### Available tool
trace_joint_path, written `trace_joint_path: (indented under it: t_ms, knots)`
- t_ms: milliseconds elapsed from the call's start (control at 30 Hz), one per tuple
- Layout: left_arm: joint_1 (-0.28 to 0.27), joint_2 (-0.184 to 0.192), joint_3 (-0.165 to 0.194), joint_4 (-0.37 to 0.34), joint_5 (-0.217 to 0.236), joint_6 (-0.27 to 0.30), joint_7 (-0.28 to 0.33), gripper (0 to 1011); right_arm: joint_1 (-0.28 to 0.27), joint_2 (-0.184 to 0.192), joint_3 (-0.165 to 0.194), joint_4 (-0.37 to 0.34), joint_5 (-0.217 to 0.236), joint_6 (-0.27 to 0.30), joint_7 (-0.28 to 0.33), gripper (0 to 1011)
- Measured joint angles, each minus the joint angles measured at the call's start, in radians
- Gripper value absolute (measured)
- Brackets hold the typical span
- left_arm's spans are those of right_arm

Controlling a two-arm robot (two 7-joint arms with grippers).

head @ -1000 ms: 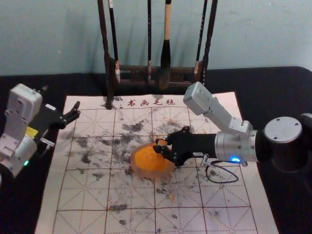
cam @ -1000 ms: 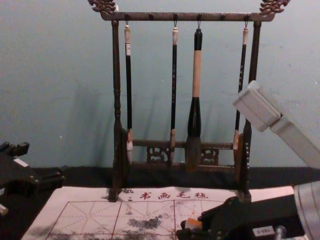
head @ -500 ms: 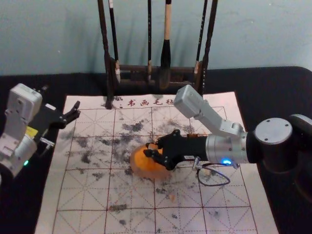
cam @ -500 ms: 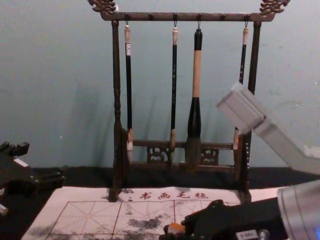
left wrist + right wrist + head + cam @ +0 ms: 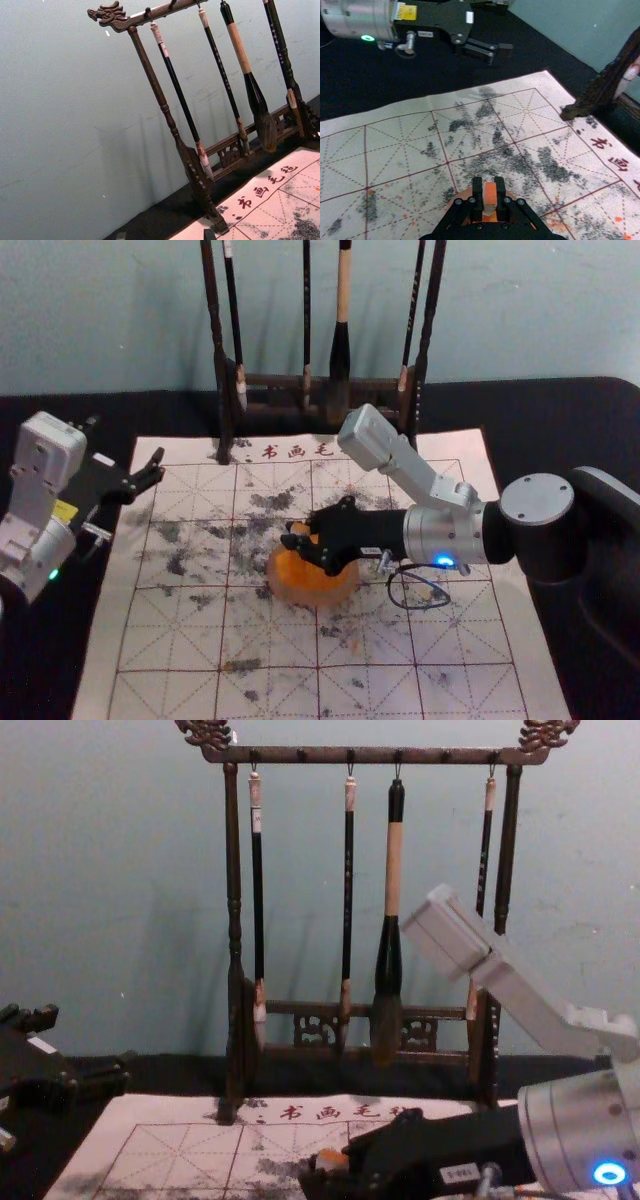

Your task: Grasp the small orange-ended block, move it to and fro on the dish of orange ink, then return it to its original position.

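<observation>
The grasping is done: the right gripper (image 5: pixel 489 183) is closed on the small block (image 5: pixel 490 193), holding it over the far-left part of the dish (image 5: pixel 344 592). I cannot tell whether the block touches the orange ink (image 5: pixel 304 572). The to-and-fro rubbing looks to be the step in hand, with the return to its original place left to do. The left gripper (image 5: pixel 158 467) waits open at the left side. Under the dish lies a pale gridded mat (image 5: pixel 455 640), smudged black and specked with orange, on a dark tabletop (image 5: pixel 560 435). Beyond it, a wooden rack (image 5: pixel 233 920) holds hanging brushes (image 5: pixel 394 870) before a plain bluish wall (image 5: pixel 120 870).
</observation>
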Motion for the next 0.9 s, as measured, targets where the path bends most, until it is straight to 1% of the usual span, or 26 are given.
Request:
trace_joint_path:
  t_ms: [200,433,900]
  knots:
    - [0.000,0.000,0.000,0.000,0.000,0.000,0.000,1001,0.006,-0.006,0.009,0.018,-0.005,0.001,-0.012,109]
    - [0.000,0.000,0.000,0.000,0.000,0.000,0.000,1001,0.005,-0.001,0.022,0.020,-0.009,0.003,-0.019,109]
    - [0.000,0.000,0.000,0.000,0.000,0.000,0.000,1001,-0.024,0.049,0.049,-0.029,-0.014,0.011,-0.023,109]
